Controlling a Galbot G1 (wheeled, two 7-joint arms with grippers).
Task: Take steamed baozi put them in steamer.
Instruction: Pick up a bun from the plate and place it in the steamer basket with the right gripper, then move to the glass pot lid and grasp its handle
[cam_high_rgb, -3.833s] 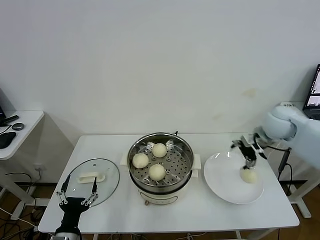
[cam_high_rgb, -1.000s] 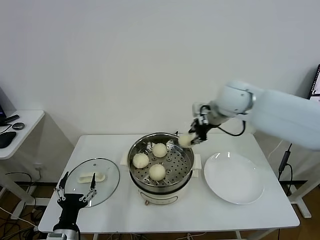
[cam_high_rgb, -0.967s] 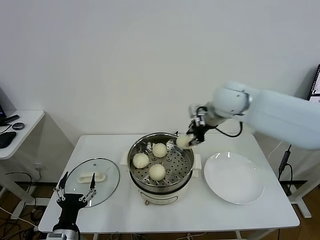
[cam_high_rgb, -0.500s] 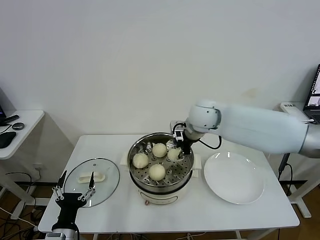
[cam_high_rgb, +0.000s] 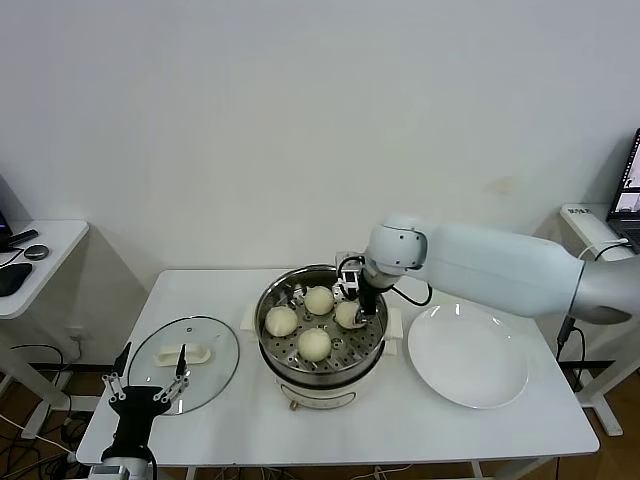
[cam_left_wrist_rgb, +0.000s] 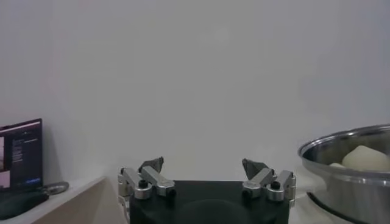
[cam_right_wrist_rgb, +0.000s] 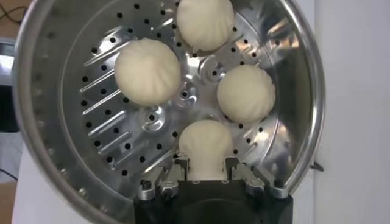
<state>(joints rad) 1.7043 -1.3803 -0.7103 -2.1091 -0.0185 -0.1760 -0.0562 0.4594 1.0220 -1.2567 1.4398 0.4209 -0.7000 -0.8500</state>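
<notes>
The steamer (cam_high_rgb: 268, 300) stands mid-table, its perforated tray (cam_right_wrist_rgb: 109, 140) holding several steamed baozi. Three cream-white baozi (cam_right_wrist_rgb: 148, 71) (cam_right_wrist_rgb: 205, 22) (cam_right_wrist_rgb: 246, 93) lie free on the tray. Another baozi (cam_right_wrist_rgb: 205, 146) rests on the tray near the rim, with my right gripper (cam_right_wrist_rgb: 205, 165) opening around it, a finger at each of its sides. In the head view that baozi (cam_high_rgb: 348, 314) sits at the steamer's right side under the right gripper (cam_high_rgb: 352, 306). My left gripper (cam_high_rgb: 152, 352) waits open and empty at the table's front left, near the lid.
A round glass lid (cam_high_rgb: 215, 350) with a white handle lies left of the steamer. A flat white plate (cam_high_rgb: 467, 355) with nothing on it lies to its right. In the left wrist view the steamer's rim (cam_left_wrist_rgb: 341, 146) shows off to one side. A side desk (cam_high_rgb: 40, 250) stands far left.
The right gripper carried a baozi from the plate onto the tray. The left arm has barely shifted.
</notes>
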